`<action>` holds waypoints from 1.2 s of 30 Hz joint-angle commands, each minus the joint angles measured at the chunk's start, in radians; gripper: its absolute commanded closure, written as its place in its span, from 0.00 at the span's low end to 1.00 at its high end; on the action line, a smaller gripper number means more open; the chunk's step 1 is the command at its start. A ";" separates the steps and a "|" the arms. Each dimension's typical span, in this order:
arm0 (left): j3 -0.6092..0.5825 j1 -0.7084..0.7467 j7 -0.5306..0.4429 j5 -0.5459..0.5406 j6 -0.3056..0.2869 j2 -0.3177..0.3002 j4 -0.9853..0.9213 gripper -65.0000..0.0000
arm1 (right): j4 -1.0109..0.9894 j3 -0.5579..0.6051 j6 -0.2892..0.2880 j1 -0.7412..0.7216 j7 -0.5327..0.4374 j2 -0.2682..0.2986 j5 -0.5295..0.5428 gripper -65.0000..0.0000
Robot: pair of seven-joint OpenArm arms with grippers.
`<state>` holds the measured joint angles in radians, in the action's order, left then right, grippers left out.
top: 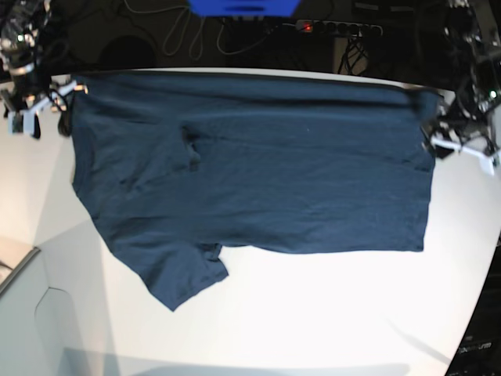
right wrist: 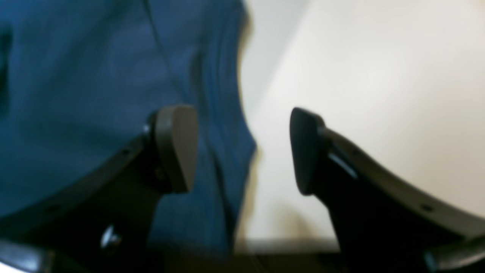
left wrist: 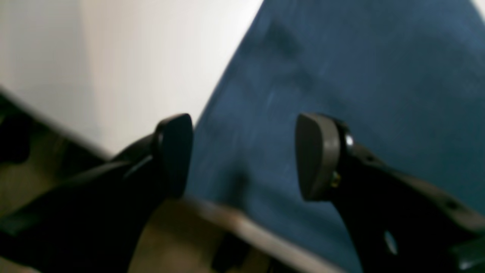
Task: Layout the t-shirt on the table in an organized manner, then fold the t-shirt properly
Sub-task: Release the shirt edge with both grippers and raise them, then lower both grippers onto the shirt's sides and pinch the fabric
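Left fingers: left gripper (left wrist: 242, 155) jaws spread wide, nothing between the pads (left wrist: 316, 155); blurred view.
Left gripper place: over the t-shirt (left wrist: 360, 94) edge near the table (left wrist: 132, 57) rim; not touching.
Right fingers: right gripper (right wrist: 242, 149) jaws also spread apart, holding nothing; one pad (right wrist: 176, 146) over cloth, the other over bare white top.
Right gripper place: straddled the t-shirt's (right wrist: 94, 94) side edge on the table (right wrist: 360, 76).
Base view: right gripper (top: 35, 106) at far left corner, left gripper (top: 458, 145) at far right, each just beside a shirt end.
T-shirt: t-shirt (top: 258, 172) spread flat along the far edge of the table (top: 329, 313), one sleeve sticking out toward the near left, some wrinkles.
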<state>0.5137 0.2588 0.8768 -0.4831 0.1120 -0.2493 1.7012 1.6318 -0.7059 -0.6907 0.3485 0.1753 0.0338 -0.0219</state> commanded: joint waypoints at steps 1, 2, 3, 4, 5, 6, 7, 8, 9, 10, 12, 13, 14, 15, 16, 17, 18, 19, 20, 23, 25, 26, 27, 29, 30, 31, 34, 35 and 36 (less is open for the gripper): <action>0.004 -0.051 -0.023 -0.006 0.004 -0.014 0.003 0.36 | 0.015 -0.005 -0.007 -0.042 -0.024 0.016 0.017 0.40; 0.004 -0.086 -0.023 -0.006 0.005 -0.014 -0.017 0.36 | 0.008 -0.004 -0.007 -0.075 -0.024 0.016 0.015 0.40; 0.003 -0.126 -0.023 -0.006 0.005 -0.014 -0.040 0.36 | -0.002 -0.002 -0.007 -0.108 -0.024 0.016 0.015 0.40; 0.000 -0.164 -0.023 -0.006 0.005 -0.014 -0.065 0.36 | -0.014 0.001 -0.007 -0.153 -0.024 0.016 0.015 0.40; -0.003 -0.203 -0.023 -0.006 0.005 -0.014 -0.092 0.36 | -0.038 0.012 -0.007 -0.202 -0.024 0.016 0.015 0.40; -0.003 -0.240 -0.023 -0.006 0.005 -0.014 -0.120 0.36 | -0.072 0.021 -0.007 -0.246 -0.024 0.021 0.013 0.40; -0.003 -0.272 -0.023 -0.006 0.005 -0.014 -0.148 0.36 | -0.103 0.032 -0.007 -0.283 -0.024 0.033 0.009 0.40; -0.003 -0.306 -0.023 -0.006 0.005 -0.014 -0.178 0.36 | -0.140 0.045 -0.007 -0.322 -0.024 0.044 -0.008 0.40; -0.002 -0.341 -0.023 -0.006 0.005 -0.014 -0.215 0.36 | -0.187 0.067 -0.007 -0.369 -0.024 0.051 -0.039 0.40; 0.000 -0.373 -0.023 -0.006 0.002 -0.017 -0.250 0.36 | -0.238 0.085 -0.007 -0.412 -0.024 0.053 -0.079 0.40; 0.000 -0.425 -0.023 -0.006 0.002 -0.022 -0.320 0.32 | -0.336 0.096 -0.007 -0.500 -0.024 0.061 -0.152 0.40; 0.000 -0.454 -0.024 -0.006 0.002 -0.022 -0.356 0.28 | -0.396 0.099 -0.007 -0.543 -0.029 0.061 -0.188 0.40; -0.002 -0.482 -0.024 -0.006 0.002 -0.023 -0.393 0.24 | -0.463 0.099 -0.007 -0.595 -0.032 0.064 -0.224 0.40; -0.005 -0.505 -0.024 -0.006 0.002 -0.023 -0.425 0.19 | -0.528 0.094 -0.007 -0.644 -0.032 0.074 -0.258 0.40; -0.005 -0.522 -0.024 -0.006 0.002 -0.023 -0.455 0.15 | -0.595 0.094 -0.007 -0.690 -0.033 0.085 -0.280 0.40; -0.005 -0.536 -0.031 -0.006 0.002 -0.023 -0.476 0.11 | -0.655 0.094 -0.007 -0.724 -0.033 0.099 -0.287 0.40; -0.007 -0.550 -0.055 -0.004 0.002 -0.023 -0.504 0.09 | -0.723 0.094 -0.007 -0.764 -0.033 0.119 -0.290 0.40; -0.007 -0.559 -0.090 -0.004 0.002 -0.023 -0.531 0.07 | -0.790 0.096 -0.007 -0.797 -0.033 0.142 -0.290 0.40; -0.008 -0.563 -0.129 -0.004 0.002 -0.023 -0.557 0.06 | -0.844 0.101 -0.007 -0.823 -0.035 0.159 -0.290 0.40; -0.056 -0.566 -0.259 0.024 0.001 -0.038 -0.640 0.06 | -0.991 0.102 -0.007 -0.889 -0.090 0.203 -0.290 0.40; -0.131 -0.571 -0.344 0.051 0.001 -0.057 -0.698 0.06 | -1.063 0.102 -0.007 -0.911 -0.155 0.220 -0.296 0.40; -0.168 -0.585 -0.377 0.060 0.001 -0.063 -0.732 0.06 | -1.088 0.104 -0.007 -0.912 -0.184 0.226 -0.296 0.40; -0.189 -0.594 -0.400 0.065 0.001 -0.069 -0.763 0.06 | -1.103 0.105 -0.007 -0.914 -0.204 0.228 -0.296 0.40; -0.232 -0.619 -0.437 0.063 0.001 -0.083 -0.843 0.06 | -1.131 0.131 0.009 -0.909 -0.234 0.228 -0.296 0.40; -0.247 -0.636 -0.451 0.063 0.001 -0.086 -0.887 0.06 | -1.140 0.151 0.026 -0.906 -0.245 0.228 -0.296 0.40; -0.257 -0.649 -0.462 0.063 0.001 -0.089 -0.927 0.06 | -1.152 0.168 0.042 -0.903 -0.251 0.228 -0.296 0.40; -0.283 -0.678 -0.508 0.063 -0.001 -0.089 -1.005 0.06 | -1.172 0.216 0.095 -0.880 -0.267 0.232 -0.296 0.40; -0.301 -0.685 -0.522 0.063 -0.002 -0.089 -1.016 0.06 | -1.172 0.230 0.111 -0.879 -0.270 0.232 -0.296 0.40; -0.326 -0.686 -0.534 0.063 -0.002 -0.089 -1.027 0.06 | -1.175 0.242 0.136 -0.877 -0.273 0.232 -0.296 0.40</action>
<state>0.1864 -0.3946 0.3626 -0.4206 0.1120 -0.3248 0.6601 0.4423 -0.4629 -0.5640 -0.4969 -0.0650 0.2520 -0.3336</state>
